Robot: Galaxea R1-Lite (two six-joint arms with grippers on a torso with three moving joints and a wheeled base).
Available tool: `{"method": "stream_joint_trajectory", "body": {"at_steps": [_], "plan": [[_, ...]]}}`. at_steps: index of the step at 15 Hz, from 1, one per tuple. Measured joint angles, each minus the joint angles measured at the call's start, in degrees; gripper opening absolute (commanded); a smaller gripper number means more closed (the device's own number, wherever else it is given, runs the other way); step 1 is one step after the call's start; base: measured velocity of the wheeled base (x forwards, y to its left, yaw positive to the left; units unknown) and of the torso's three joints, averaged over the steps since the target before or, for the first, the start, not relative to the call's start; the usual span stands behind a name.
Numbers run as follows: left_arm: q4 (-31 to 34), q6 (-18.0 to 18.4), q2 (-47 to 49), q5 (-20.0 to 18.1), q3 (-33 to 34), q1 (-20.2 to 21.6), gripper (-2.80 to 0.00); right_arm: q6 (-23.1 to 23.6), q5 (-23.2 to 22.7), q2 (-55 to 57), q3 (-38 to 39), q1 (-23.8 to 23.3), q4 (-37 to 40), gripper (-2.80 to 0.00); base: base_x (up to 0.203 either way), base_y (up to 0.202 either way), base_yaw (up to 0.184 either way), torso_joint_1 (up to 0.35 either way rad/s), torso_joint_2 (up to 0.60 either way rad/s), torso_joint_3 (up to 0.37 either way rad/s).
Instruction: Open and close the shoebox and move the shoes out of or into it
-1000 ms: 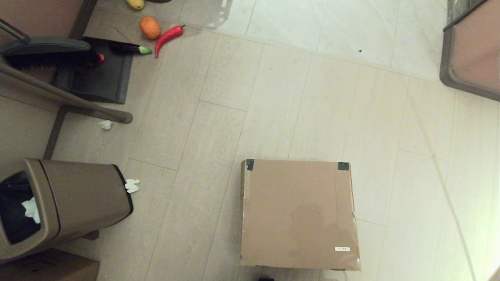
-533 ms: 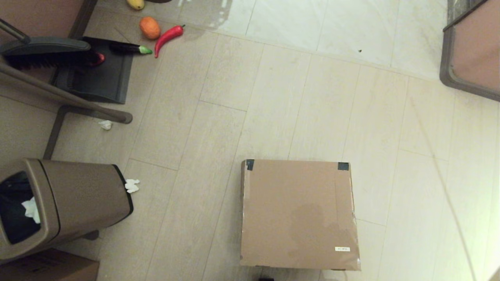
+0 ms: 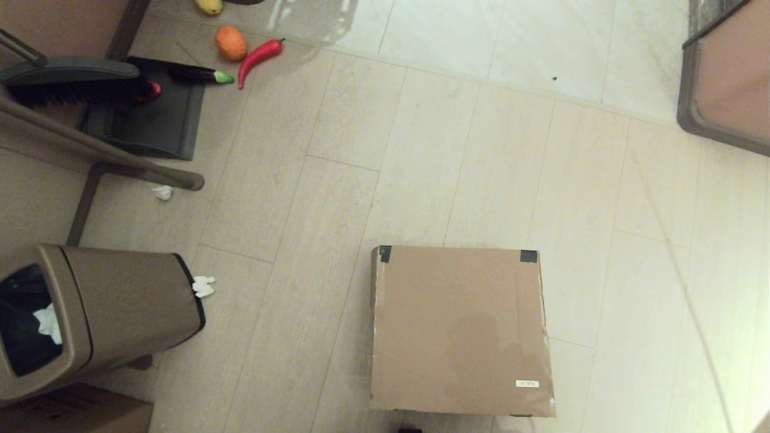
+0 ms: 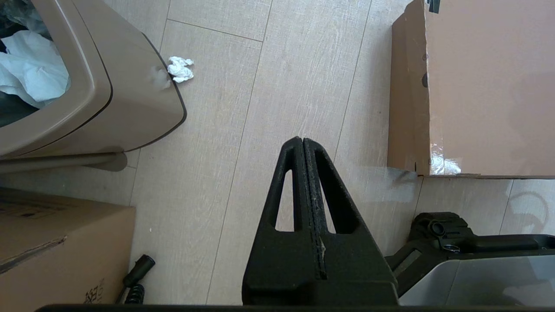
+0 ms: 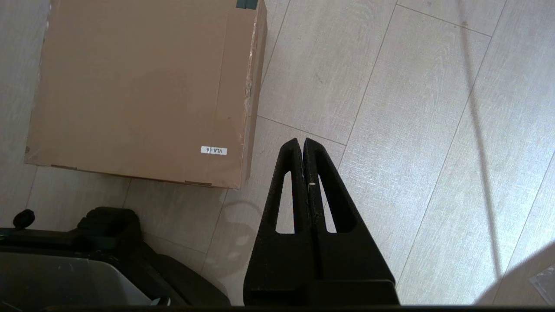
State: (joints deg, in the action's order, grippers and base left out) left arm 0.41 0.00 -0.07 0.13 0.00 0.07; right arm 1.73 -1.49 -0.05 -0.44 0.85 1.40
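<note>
The shoebox (image 3: 460, 331) lies on the floor at the near middle with its lid down, black tape at its two far corners and a small white label (image 3: 527, 383) near the front right. It also shows in the left wrist view as the shoebox (image 4: 485, 86) and in the right wrist view as the shoebox (image 5: 138, 86). No shoes are in view. My left gripper (image 4: 302, 141) hangs shut and empty over bare floor left of the box. My right gripper (image 5: 301, 141) hangs shut and empty over the floor right of the box. Neither arm shows in the head view.
A brown trash bin (image 3: 90, 313) with white paper inside stands at the near left, a plain cardboard box (image 3: 78, 412) beside it. Paper scraps (image 3: 203, 286) lie on the floor. A dustpan and brush (image 3: 144, 102) and toy vegetables (image 3: 258, 57) sit far left. Furniture (image 3: 728, 78) stands far right.
</note>
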Motion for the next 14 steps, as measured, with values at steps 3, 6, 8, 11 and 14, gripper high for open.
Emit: {"method": "stream_joint_trajectory", "body": {"at_steps": [3, 6, 8, 11, 14], "plan": [[0.0, 0.0, 0.0, 0.0, 0.0, 0.0, -2.8, 0.0, 0.0, 0.0, 0.0, 0.0, 0.0, -2.8, 0.0, 0.0, 0.0, 0.0, 0.0, 0.0], [0.0, 0.0, 0.0, 0.0, 0.0, 0.0, -2.8, 0.0, 0.0, 0.0, 0.0, 0.0, 0.0, -2.8, 0.0, 0.0, 0.0, 0.0, 0.0, 0.0], [0.0, 0.0, 0.0, 0.0, 0.0, 0.0, -2.8, 0.0, 0.0, 0.0, 0.0, 0.0, 0.0, -2.8, 0.0, 0.0, 0.0, 0.0, 0.0, 0.0], [0.0, 0.0, 0.0, 0.0, 0.0, 0.0, -2.8, 0.0, 0.0, 0.0, 0.0, 0.0, 0.0, -2.8, 0.0, 0.0, 0.0, 0.0, 0.0, 0.0], [0.0, 0.0, 0.0, 0.0, 0.0, 0.0, -2.8, 0.0, 0.0, 0.0, 0.0, 0.0, 0.0, -2.8, 0.0, 0.0, 0.0, 0.0, 0.0, 0.0]]}}
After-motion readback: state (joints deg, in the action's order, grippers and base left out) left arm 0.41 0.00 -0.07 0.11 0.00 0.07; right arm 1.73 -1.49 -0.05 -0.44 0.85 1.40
